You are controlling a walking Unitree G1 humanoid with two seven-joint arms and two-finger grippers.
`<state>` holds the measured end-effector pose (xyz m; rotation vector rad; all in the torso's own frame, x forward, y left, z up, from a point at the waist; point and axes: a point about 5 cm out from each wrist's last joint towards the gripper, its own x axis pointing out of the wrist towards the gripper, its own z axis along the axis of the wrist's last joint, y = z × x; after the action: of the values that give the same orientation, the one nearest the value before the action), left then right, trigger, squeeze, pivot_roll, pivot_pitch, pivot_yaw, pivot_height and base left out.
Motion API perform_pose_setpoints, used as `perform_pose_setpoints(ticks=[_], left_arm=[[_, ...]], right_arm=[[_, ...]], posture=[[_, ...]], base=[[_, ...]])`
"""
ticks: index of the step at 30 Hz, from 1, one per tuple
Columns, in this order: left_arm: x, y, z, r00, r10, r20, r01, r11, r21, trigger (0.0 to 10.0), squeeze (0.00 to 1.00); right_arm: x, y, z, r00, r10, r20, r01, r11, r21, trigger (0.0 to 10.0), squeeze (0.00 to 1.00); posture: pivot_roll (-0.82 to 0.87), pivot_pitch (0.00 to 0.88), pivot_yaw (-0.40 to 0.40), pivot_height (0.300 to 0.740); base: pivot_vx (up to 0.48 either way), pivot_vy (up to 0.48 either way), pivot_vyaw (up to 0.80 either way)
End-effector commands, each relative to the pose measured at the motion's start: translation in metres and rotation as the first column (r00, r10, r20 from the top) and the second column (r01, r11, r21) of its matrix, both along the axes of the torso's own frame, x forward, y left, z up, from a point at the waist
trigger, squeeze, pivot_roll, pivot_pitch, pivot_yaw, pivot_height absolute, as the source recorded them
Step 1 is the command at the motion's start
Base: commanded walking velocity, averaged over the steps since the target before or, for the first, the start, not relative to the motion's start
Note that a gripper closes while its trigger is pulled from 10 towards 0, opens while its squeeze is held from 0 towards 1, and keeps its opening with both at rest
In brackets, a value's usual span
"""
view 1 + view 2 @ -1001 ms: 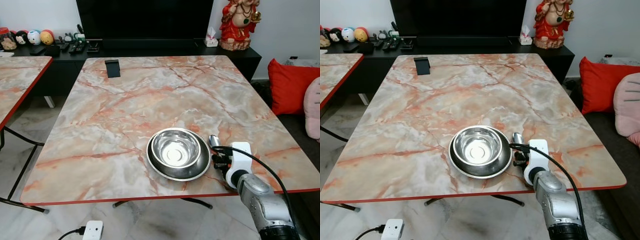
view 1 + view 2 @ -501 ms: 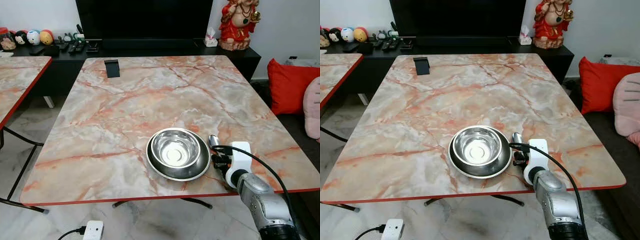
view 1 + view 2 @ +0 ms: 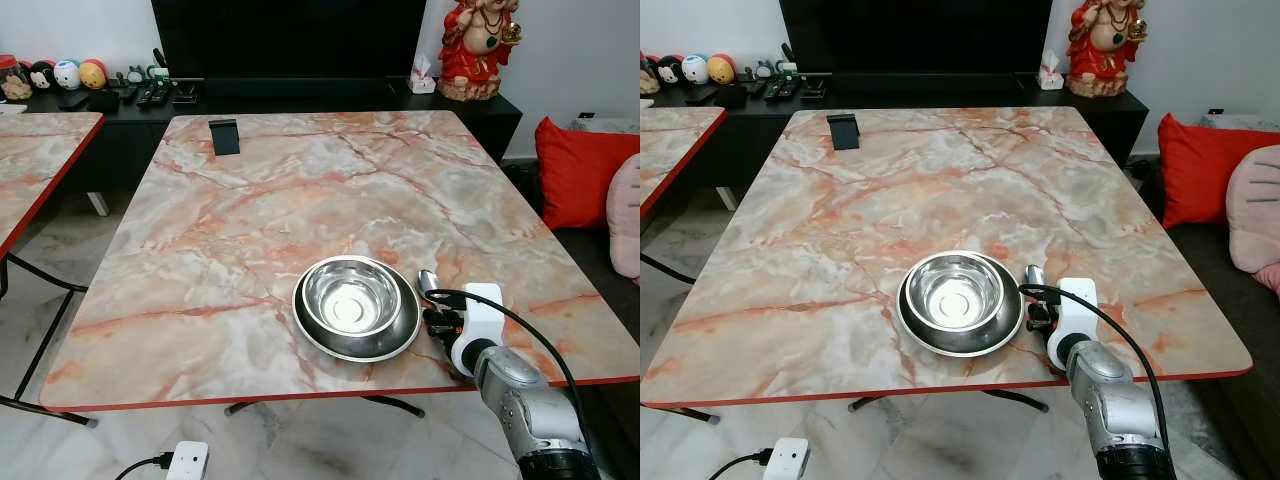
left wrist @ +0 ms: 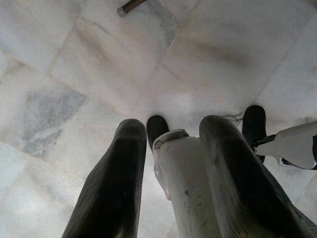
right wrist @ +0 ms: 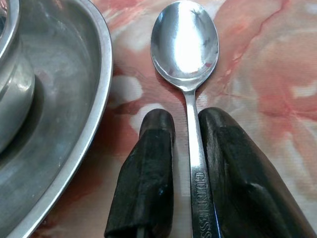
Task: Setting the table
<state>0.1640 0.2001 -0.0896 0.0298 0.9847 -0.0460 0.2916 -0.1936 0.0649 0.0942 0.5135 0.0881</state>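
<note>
Right wrist view: right gripper (image 5: 185,130) open around spoon (image 5: 187,59) handle just beside plate (image 5: 74,124), unmoved since a second ago, spoon placement likely finishing

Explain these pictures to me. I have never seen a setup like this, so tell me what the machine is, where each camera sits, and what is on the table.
This is a humanoid robot setting a table. The two wide pictures come from cameras in its head, looking down at a marble-patterned table. On it a steel bowl sits in a steel plate, with a small black stand at the far end. The silver arm at lower right ends in the right gripper, two black fingers. The close-up comes from that wrist's camera: a spoon lies on the table beside the plate, its handle between the fingers, with a small gap on one side. The last picture is from the left wrist: the left gripper hangs idle, open, above the floor tiles.
</note>
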Motion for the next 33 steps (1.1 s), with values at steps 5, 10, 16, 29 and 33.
perform_pose_setpoints(ticks=[5,10,16,29,33], left_arm=[[-0.001,0.002,0.000,1.000,-0.007,-0.006,0.007,1.000,0.004,10.0,0.00],[-0.001,0.002,0.000,1.000,-0.009,-0.006,0.009,1.000,0.003,10.0,0.00],[-0.001,0.002,0.000,1.000,-0.009,-0.006,0.009,1.000,0.003,10.0,0.00],[-0.001,0.002,0.000,1.000,-0.011,-0.007,0.011,1.000,0.004,10.0,0.00],[-0.001,0.002,0.000,1.000,-0.011,-0.007,0.011,1.000,0.004,10.0,0.00]], right_arm=[[0.001,-0.007,0.004,0.997,-0.064,0.041,0.065,0.998,-0.022,10.0,0.00],[0.001,-0.008,0.006,0.995,-0.085,0.055,0.085,0.996,0.002,10.0,0.00],[0.001,-0.007,0.007,0.993,-0.096,0.064,0.096,0.995,0.012,10.0,0.00],[0.005,-0.006,0.014,0.989,-0.099,0.105,0.095,0.995,0.041,10.0,0.00],[0.008,-0.003,0.022,0.983,-0.088,0.164,0.080,0.995,0.055,10.0,0.00]], posture=[[-0.04,0.000,-0.009,0.736],[-0.04,0.000,-0.008,0.736],[-0.03,0.000,-0.008,0.736],[-0.03,0.000,-0.008,0.736],[-0.03,0.000,-0.008,0.736]], base=[[0.000,0.000,0.00],[0.000,0.000,0.00],[0.000,0.000,0.00],[0.000,0.000,0.00],[0.000,0.000,0.00]])
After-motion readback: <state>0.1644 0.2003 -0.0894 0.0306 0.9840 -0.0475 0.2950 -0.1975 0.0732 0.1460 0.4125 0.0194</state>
